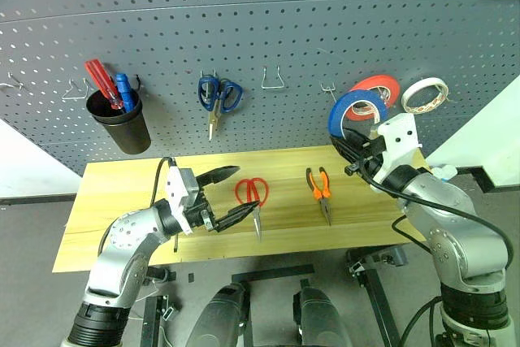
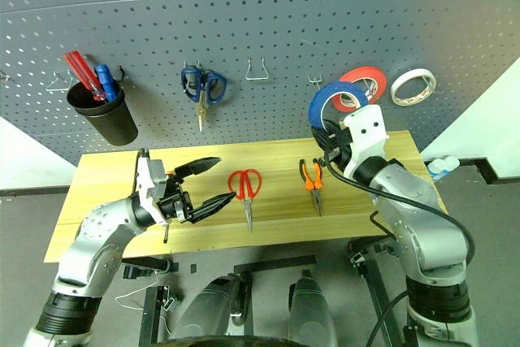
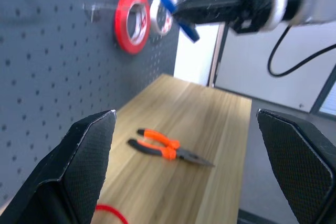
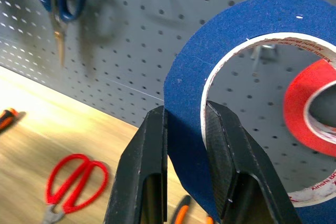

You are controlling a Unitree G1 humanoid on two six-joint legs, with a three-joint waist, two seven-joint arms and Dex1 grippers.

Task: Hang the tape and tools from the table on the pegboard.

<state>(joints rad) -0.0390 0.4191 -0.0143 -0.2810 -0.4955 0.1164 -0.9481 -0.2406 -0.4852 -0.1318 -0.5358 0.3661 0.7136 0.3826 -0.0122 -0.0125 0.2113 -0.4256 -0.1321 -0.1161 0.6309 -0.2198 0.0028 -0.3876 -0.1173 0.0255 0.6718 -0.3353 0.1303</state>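
so hanging up there: a red roll of tape (image 1: pixel 379 89) with a white roll of tape (image 1: pixel 425 95) just beside it; blue-handled scissors (image 1: pixel 218 99) dangling blades down; a black plastic cup (image 1: pixel 120 123) holding a blue-handled tool (image 1: pixel 123 91) and something red-handled (image 1: pixel 101 81); a few bare wire hooks (image 1: pixel 273 80) in between

- Blue tape (image 4: pixel 194 145): lower rim cut off by the right wrist view's edge; part of its band hidden between the right gripper (image 4: pixel 185 156) fingers clamped on it.
- Red roll (image 4: pixel 310 114): top edge covered by the blue tape, far side cut off at the frame edge.
- Red-handled scissors (image 3: pixel 107 212): a sliver of one handle loop in the left wrist view, rest cut off.
- Black cup (image 1: pixel 120 123) on the pegboard (image 1: pixel 260 30): lower ends of its red and blue contents hidden inside.
- Small screwdriver: cannot be made out.
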